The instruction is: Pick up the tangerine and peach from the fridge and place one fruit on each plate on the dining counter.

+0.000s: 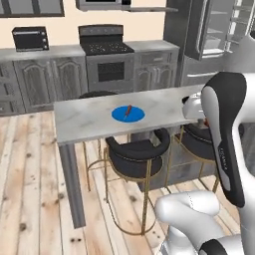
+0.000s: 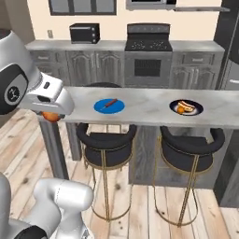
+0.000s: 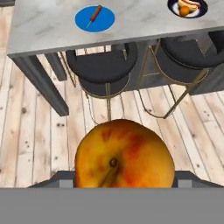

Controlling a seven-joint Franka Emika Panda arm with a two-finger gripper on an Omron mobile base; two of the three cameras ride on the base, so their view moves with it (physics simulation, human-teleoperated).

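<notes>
One peach (image 3: 124, 155) in pincer (image 2: 50, 115), hand view reveals fruit, plates (image 3: 94, 18) beyond

Pale plank floor (image 1: 35, 189); cream wall (image 2: 42, 18); grey cabinets (image 1: 47, 79), steel range (image 2: 148, 58), black toaster oven (image 2: 84, 33); three black gold-legged stools (image 2: 106, 144).
</notes>
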